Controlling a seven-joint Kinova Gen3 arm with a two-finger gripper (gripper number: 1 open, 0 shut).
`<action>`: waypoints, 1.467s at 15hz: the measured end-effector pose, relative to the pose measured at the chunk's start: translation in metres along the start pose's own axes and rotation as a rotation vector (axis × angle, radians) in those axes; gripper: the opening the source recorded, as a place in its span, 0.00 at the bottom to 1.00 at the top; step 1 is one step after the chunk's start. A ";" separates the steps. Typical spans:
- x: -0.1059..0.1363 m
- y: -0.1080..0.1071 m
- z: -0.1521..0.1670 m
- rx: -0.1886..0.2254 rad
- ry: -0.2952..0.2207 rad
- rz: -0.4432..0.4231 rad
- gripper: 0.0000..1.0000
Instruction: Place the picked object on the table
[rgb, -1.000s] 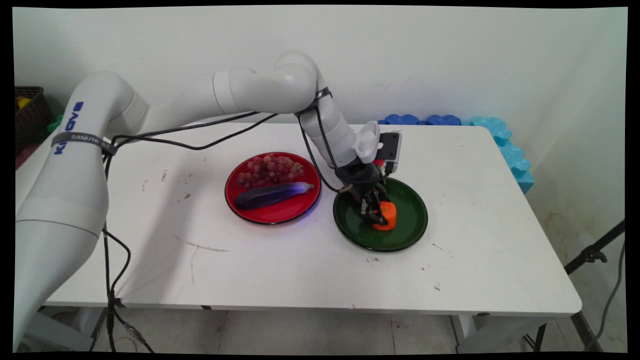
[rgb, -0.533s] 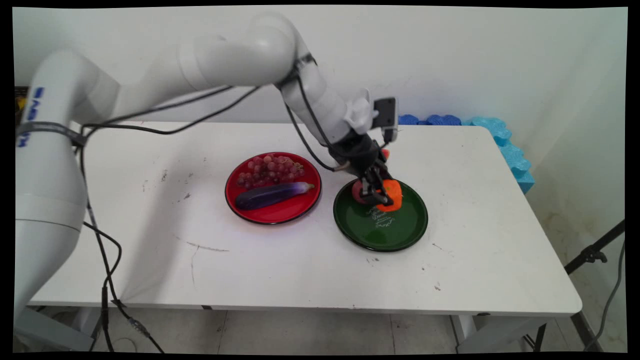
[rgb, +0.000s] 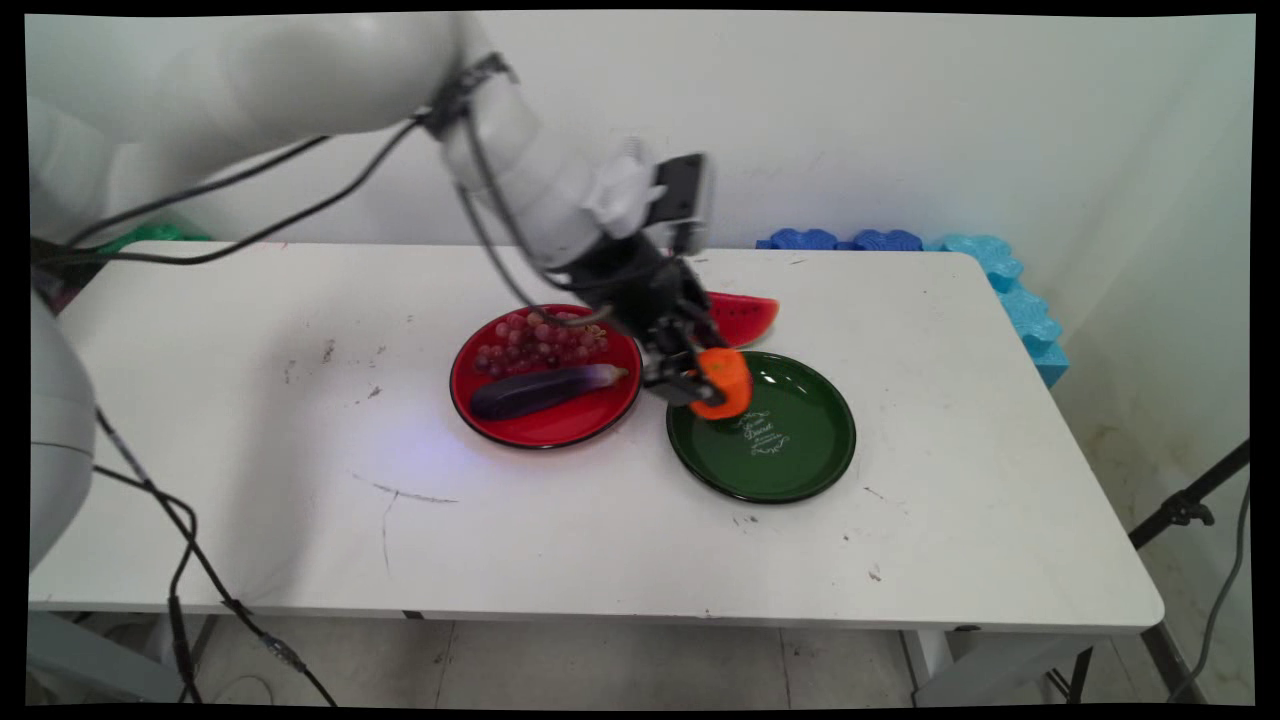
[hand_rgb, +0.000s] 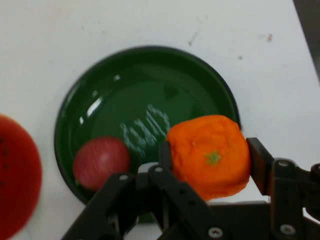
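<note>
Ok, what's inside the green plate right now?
In the hand view, the green plate holds one small round red fruit near its rim, plus white lettering. The gripper holds the orange above it, hiding that fruit in the main view.

Bright, even indoor light, soft shadows.
Arm motion-blurred at upper left of the main view; glare streaks on the green plate; hand view slightly soft throughout.

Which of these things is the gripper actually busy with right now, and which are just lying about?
Busy with:
gripper, shut on the orange

Lying about:
green plate close by
small red fruit on that plate
watermelon slice
red plate with grapes and eggplant
blue foam
</note>
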 end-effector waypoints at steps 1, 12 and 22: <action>-0.009 0.004 -0.008 -0.001 -0.005 0.000 0.00; -0.102 0.035 0.004 -0.025 -0.057 -0.067 0.00; -0.128 0.031 0.058 -0.037 -0.045 -0.133 0.00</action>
